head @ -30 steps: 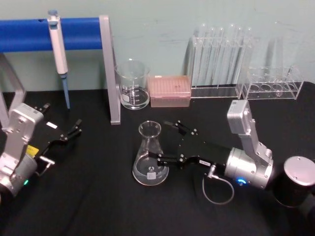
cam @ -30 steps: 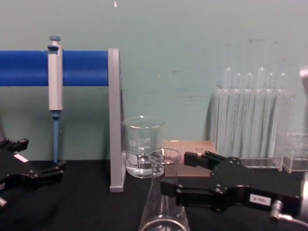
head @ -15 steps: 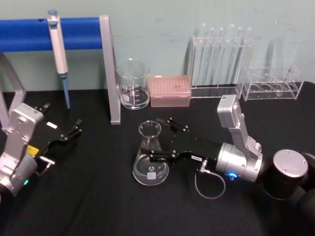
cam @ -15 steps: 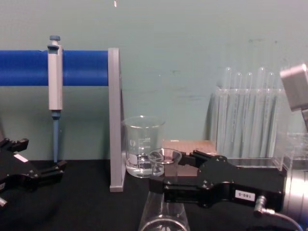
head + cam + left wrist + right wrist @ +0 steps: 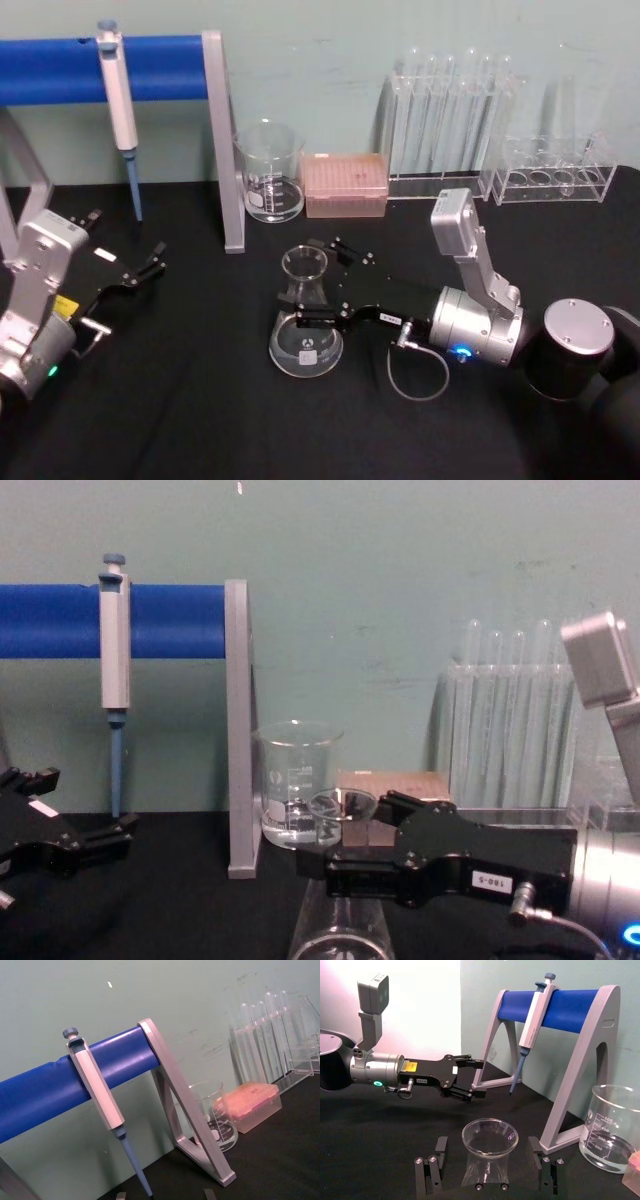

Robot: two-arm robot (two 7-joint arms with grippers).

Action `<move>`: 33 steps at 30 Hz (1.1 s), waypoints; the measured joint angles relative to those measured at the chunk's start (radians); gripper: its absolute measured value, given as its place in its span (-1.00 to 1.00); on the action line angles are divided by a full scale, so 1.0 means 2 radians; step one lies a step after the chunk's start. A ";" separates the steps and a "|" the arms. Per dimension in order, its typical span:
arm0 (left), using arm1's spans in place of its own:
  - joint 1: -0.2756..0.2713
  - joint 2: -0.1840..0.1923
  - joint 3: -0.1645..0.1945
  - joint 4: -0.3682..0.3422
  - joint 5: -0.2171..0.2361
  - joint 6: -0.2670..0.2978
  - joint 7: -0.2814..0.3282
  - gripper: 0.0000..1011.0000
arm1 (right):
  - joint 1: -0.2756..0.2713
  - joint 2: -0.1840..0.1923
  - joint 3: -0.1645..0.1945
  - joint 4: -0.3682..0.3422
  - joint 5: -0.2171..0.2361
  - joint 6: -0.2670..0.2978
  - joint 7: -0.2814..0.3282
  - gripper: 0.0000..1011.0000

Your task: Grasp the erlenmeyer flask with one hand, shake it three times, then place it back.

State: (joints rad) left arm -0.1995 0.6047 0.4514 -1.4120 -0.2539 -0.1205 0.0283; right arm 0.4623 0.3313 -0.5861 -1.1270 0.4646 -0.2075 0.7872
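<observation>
The erlenmeyer flask (image 5: 305,345) stands upright on the black table, clear glass with a small white label low on its side. My right gripper (image 5: 303,282), the hand, reaches in from the right and is open, one jaw on each side of the flask's neck. In the right wrist view the flask's rim (image 5: 490,1137) sits between the two fingers (image 5: 432,1162) with a gap on both sides. From the chest the flask's rim (image 5: 340,805) shows just past the right gripper (image 5: 350,835). My left gripper (image 5: 140,268) rests open at the table's left.
Behind the flask stand a glass beaker (image 5: 270,180), a pink tip box (image 5: 345,185) and test tube racks (image 5: 450,120). A blue-barred stand with a grey upright (image 5: 222,140) holds a pipette (image 5: 120,100) at the back left.
My right gripper has slid left across the table until its open jaws flank the flask's neck. The flask and the left arm have not moved.
</observation>
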 joint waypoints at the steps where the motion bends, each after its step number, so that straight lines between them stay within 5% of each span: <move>1: 0.000 0.000 0.000 0.000 0.000 0.000 0.000 0.98 | 0.000 0.000 0.000 0.000 0.000 0.000 0.000 0.98; 33: 0.000 0.000 0.000 0.000 0.000 0.000 0.000 0.98 | 0.000 0.000 -0.001 -0.001 -0.001 0.004 -0.004 0.98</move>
State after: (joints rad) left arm -0.1995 0.6047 0.4514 -1.4120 -0.2539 -0.1205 0.0283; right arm 0.4631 0.3308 -0.5871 -1.1280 0.4617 -0.1992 0.7798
